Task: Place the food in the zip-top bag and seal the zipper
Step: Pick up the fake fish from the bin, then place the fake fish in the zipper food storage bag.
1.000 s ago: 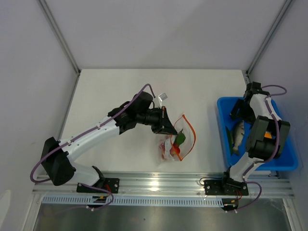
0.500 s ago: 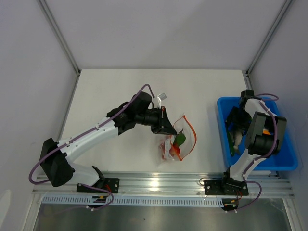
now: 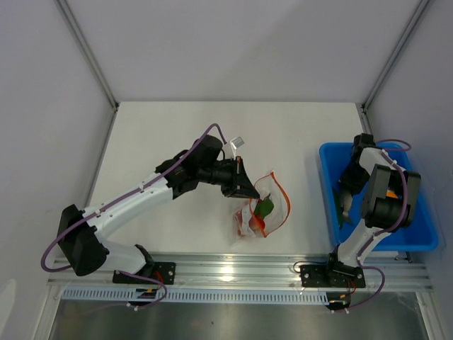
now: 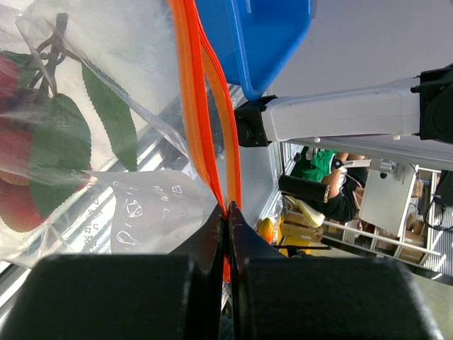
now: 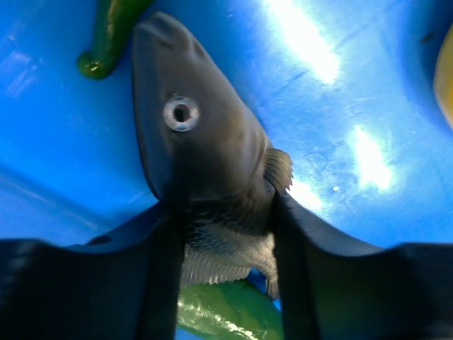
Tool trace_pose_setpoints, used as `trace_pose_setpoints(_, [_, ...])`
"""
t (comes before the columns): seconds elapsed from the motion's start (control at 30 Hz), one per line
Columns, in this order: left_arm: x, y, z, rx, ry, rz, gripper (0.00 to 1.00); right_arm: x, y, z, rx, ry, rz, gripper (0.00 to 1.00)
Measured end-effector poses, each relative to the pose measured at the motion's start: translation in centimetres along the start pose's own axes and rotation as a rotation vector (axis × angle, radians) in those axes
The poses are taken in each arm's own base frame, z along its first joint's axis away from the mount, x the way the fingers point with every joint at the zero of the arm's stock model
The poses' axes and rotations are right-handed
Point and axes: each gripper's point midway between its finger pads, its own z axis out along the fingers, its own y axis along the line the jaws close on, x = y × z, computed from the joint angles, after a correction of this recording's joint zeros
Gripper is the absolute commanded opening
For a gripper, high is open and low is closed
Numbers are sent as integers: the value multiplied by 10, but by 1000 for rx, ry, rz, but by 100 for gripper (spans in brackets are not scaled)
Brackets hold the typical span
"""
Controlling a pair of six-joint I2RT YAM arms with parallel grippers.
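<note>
white bench (image 3: 177, 127): zip-top bag (image 3: 277, 202) mid-bench, blue bin (image 3: 422, 228) at right.
left hand (image 4: 228, 212) pinches the orange zipper (image 4: 200, 106), red fruit with green leaves inside the bag; right hand (image 5: 225, 210) clamps a toy fish (image 5: 202, 159) in the bin.

blue plastic bin (image 3: 421, 228) sits at the right edge of the white table (image 3: 177, 134), just behind the front aluminium rail (image 3: 233, 268). left wrist view, background: person in a green top (image 4: 316, 160) near cardboard boxes (image 4: 297, 228), details unclear.
</note>
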Motion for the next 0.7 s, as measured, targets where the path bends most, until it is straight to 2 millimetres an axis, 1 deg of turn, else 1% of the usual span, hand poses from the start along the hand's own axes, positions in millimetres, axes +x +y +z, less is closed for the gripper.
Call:
trace_pose_setpoints(0.03, [0, 0, 0, 0, 0, -1, 0, 0, -1, 0, 2, -9, 4, 23])
trace_pose_setpoints(0.1, [0, 0, 0, -1, 1, -1, 1, -2, -3, -3, 7, -24, 10, 13])
trace_pose_setpoints(0.13, [0, 0, 0, -1, 1, -1, 1, -2, -4, -6, 6, -27, 22, 6])
trace_pose_setpoints(0.17, [0, 0, 0, 0, 1, -1, 1, -2, -5, -7, 2, -27, 23, 2])
trace_pose_setpoints(0.2, [0, 0, 0, -1, 1, -1, 1, -2, -6, -8, 2, -27, 31, 0])
trace_pose_setpoints(0.27, [0, 1, 1, -1, 4, -2, 1, -3, -8, -16, -6, -29, 42, 0])
trace_pose_setpoints(0.33, [-1, 0, 3, -3, 6, -5, 1, -10, -10, -31, -18, -47, 57, 0])
trace_pose_setpoints(0.4, [-4, -1, 5, -2, 6, -5, 1, -29, -10, -54, -40, -94, 78, 0])
trace_pose_setpoints(0.43, [-5, -2, 6, -1, 8, -5, 1, -43, -9, -67, -58, -134, 90, 0])
trace_pose_setpoints(0.5, [-8, -4, 9, 1, 9, -8, 1, -70, -5, -99, -103, -223, 111, 0])
trace_pose_setpoints(0.53, [-10, -5, 10, 2, 10, -10, 1, -80, -3, -114, -129, -266, 122, 0])
trace_pose_setpoints(0.6, [-12, -6, 13, 2, 12, -12, 1, -90, 2, -142, -183, -326, 138, 0])
trace_pose_setpoints(0.7, [-13, -7, 17, 8, 24, -22, 1, -90, 18, -188, -301, -385, 129, 0])
